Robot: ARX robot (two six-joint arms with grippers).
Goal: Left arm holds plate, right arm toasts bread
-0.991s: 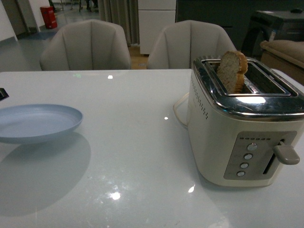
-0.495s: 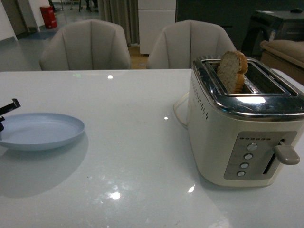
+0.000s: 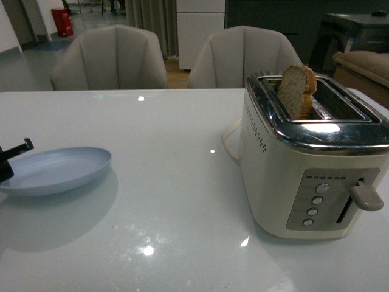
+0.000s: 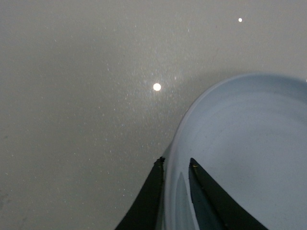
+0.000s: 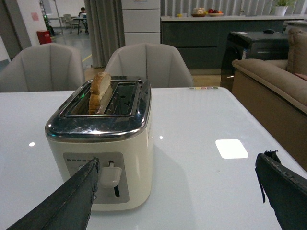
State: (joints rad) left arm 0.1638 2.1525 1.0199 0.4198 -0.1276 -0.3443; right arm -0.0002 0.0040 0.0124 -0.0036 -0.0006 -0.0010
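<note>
Two grippers: both are seen only in part, one per wrist view, plus a sliver of the left one in the front view.
Left gripper (image 4: 175,191): dark jaws are opening at the rim of the plate (image 4: 249,143), one finger outside the rim, the other inside the dish. In the front view its tip (image 3: 12,158) is seen at the far left edge of the frame.
Plate: pale blue, round, shallow, with faint rings. It is at the left of the counter (image 3: 164,182) with one edge tilted slightly up; a broad soft shadow is cast beneath it. Whether the near edge touches the counter cannot be told.
Right gripper (image 5: 177,196): jaws are spread wide apart with nothing between them. One dark finger is seen in front of the toaster's control panel, the other well off to the opposite side above bare counter.
Bread (image 3: 297,90): a half-slice, light brown with a tan crust, stands upright in the toaster slot nearer the plate, its rounded top raised above the chrome. In the right wrist view it (image 5: 99,91) is seen in the same slot.
Toaster (image 3: 304,176): cream body, chrome top, two slots, at the right of the counter and well apart from the plate. A lever (image 3: 366,198) and a column of round buttons are set in the end panel.
Background: two pale padded chairs (image 3: 109,61) are drawn up behind the counter.
</note>
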